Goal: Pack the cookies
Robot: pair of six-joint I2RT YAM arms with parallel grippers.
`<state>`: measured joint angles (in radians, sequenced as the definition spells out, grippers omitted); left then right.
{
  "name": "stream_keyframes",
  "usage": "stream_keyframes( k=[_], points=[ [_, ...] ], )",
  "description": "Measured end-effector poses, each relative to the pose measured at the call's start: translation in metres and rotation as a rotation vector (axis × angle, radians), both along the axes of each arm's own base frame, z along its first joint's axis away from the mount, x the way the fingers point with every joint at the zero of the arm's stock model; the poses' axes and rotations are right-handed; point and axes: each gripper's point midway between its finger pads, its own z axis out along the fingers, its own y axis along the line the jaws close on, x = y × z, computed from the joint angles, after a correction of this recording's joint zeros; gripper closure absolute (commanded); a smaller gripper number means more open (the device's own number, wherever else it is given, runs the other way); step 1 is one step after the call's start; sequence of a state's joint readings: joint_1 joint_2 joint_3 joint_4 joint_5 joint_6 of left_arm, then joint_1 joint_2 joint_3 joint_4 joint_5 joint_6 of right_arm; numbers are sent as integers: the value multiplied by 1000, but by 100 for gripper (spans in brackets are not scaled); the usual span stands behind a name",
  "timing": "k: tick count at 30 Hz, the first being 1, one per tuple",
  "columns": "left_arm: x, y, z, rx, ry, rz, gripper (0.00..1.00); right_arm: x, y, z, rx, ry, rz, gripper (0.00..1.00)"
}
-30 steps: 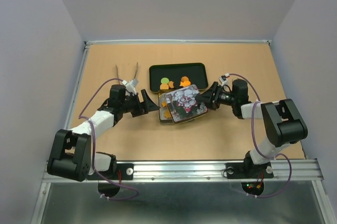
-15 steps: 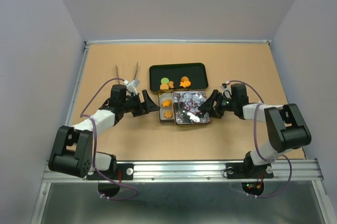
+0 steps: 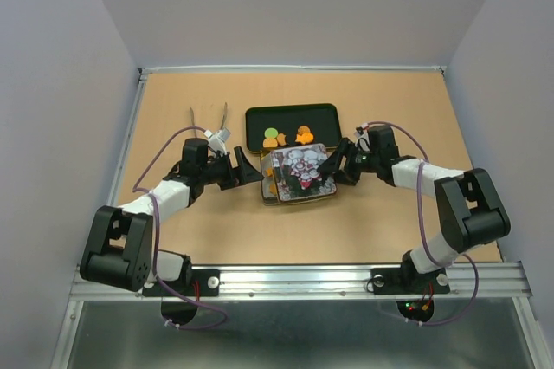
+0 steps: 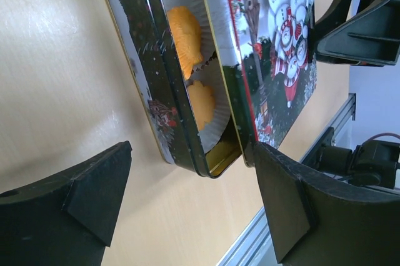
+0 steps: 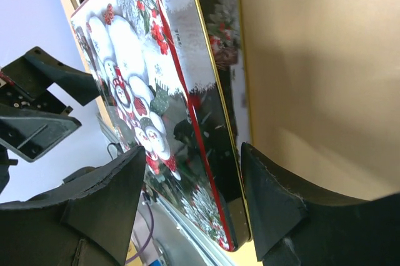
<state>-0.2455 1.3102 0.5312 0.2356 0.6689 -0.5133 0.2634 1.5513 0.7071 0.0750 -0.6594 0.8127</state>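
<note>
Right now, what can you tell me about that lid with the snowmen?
The lid is rectangular, glossy and metal-looking, printed with snowmen, red berries and greenery, with a gold rim. It lies askew and tilted on the tin, covering its right part and leaving two orange cookies showing at the left. The right pincer straddles its right edge; whether it grips is unclear.

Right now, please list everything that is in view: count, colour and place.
table: one, tan, under everything
tray: one, black, rear centre
tin: one, dark, before the tray
lid: one, snowman print, askew on tin
cups: two seen, white, in tin
cookies: two orange in cups; few orange, one green on tray
tongs: one, metal, left of tray
left gripper: open, at tin's left end
right gripper: around lid's right end, grip unclear
</note>
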Motion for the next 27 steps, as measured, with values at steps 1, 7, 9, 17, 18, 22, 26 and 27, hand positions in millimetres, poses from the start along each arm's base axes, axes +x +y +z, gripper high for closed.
stream_keyframes(
  k=[1, 7, 9, 17, 18, 22, 26, 27],
  points=[
    [0, -1, 0, 0, 0, -1, 10, 1, 2, 1, 0, -1, 4, 33],
    [-4, -8, -3, 3, 6, -27, 10, 0, 21, -5, -21, 37, 42, 33],
    [-7, -11, -7, 5, 16, -37, 10, -3, 24, -12, -33, 61, 49, 33],
    [-12, -17, -17, 11, 51, -62, 11, 0, 34, -14, -41, 86, 52, 33],
    [-13, -17, -17, 10, 53, -64, 11, 0, 35, -14, -41, 89, 51, 33],
    [-13, -17, -19, 9, 60, -68, 11, 0, 37, -14, -41, 94, 48, 33],
    [-14, -17, -22, 12, 66, -73, 11, 0, 38, -15, -41, 101, 46, 34],
    [-14, -17, -22, 13, 64, -74, 11, 0, 38, -15, -41, 101, 47, 33]
  ],
)
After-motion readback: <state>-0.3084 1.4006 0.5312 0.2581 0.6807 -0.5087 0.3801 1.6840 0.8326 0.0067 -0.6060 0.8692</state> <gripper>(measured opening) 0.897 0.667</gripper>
